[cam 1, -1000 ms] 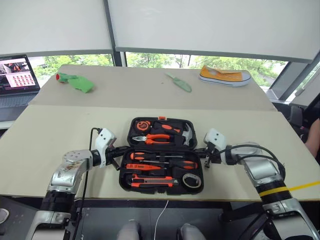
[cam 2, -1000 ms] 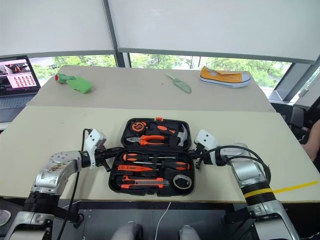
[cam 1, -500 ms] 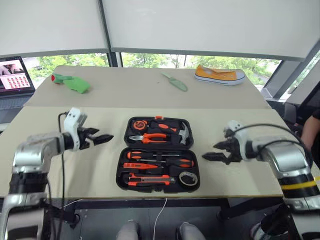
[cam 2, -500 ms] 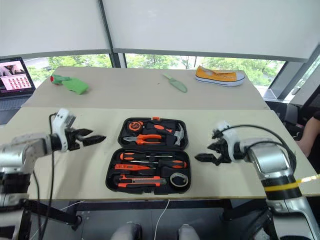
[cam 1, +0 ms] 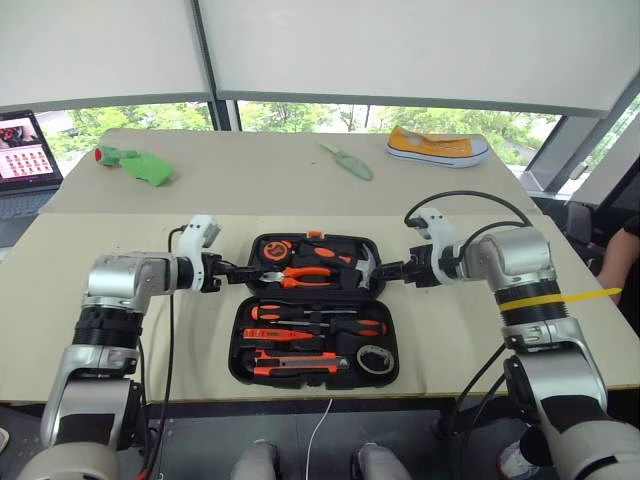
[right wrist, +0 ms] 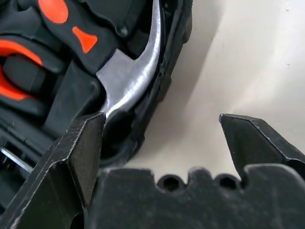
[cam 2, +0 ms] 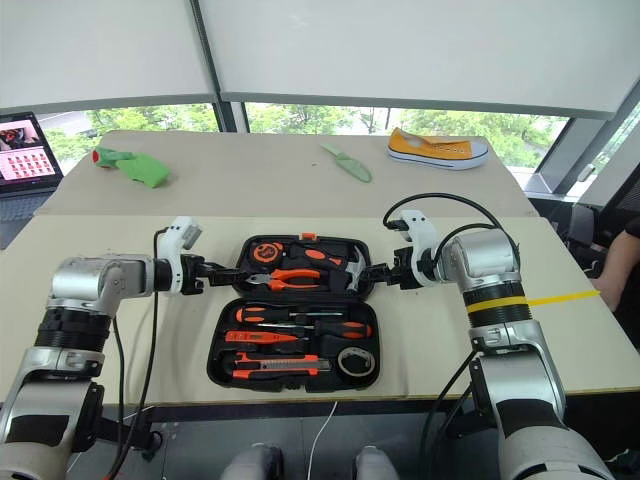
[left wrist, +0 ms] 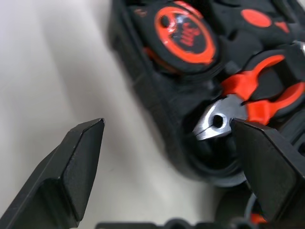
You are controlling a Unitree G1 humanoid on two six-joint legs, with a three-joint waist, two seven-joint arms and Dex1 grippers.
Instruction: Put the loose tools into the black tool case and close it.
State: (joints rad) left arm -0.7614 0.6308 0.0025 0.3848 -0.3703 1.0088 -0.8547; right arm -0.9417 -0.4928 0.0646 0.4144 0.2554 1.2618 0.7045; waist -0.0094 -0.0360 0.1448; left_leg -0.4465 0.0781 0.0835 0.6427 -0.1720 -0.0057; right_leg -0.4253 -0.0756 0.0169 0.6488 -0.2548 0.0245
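So here's where we are: the black tool case lies flat open on the table, the tools sitting in their moulded slots, and we don't spot any strays on the board around it. Our left gripper has its fingers spread wide with nothing between them, and the far half's left edge sits right in that gap, pliers and the round tape measure just past the inner finger. Right gripper is the mirror image, wide open and empty, straddling the far half's right edge with the steel hammer head just inside its fingertip. We reckon the lid half is stiff moulded plastic, so it shouldn't flex much, but it carries pliers and a hammer and will probably feel heavier than it looks. The textured shell should give decent friction, though the rounded corners could slip, so we'd pinch the straight side rims on both sides at once and swing it over evenly toward the near half.
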